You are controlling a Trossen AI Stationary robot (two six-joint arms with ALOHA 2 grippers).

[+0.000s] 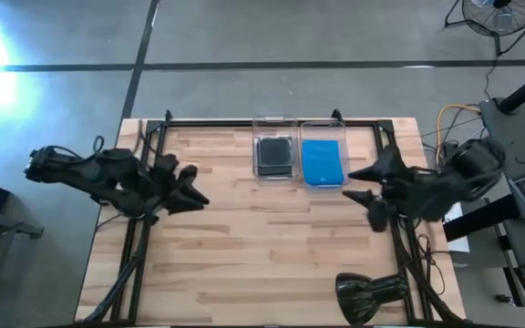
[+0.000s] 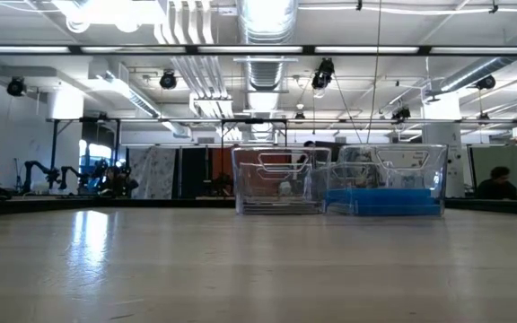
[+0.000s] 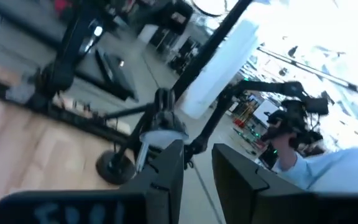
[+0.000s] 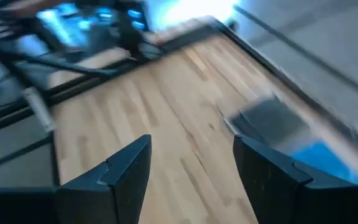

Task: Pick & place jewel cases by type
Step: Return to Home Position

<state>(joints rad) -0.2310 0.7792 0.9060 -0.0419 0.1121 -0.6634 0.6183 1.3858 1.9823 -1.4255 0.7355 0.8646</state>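
Observation:
Two clear bins stand side by side at the table's far middle. The left bin [image 1: 274, 156] holds dark grey jewel cases [image 1: 273, 153]. The right bin [image 1: 323, 162] holds bright blue jewel cases [image 1: 322, 161], which also show as a blue stack [image 2: 384, 199] in the low view. How many cases lie in each bin does not show. My left gripper [image 1: 195, 186] hovers open above the table's left part, well left of the bins. My right gripper [image 1: 360, 184] is open just right of the blue bin, pointing toward the table's left. The right wrist view shows the dark cases [image 4: 269, 123] and the blue ones [image 4: 319, 158] blurred beyond my right gripper [image 4: 191, 168].
A black metal frame [image 1: 244, 123] runs along the table's far edge and down both sides. A dark lamp-like object [image 1: 370, 292] lies at the near right corner. Bare wood [image 1: 262, 255] fills the table's middle and near part. A person [image 3: 328, 177] shows beyond the table.

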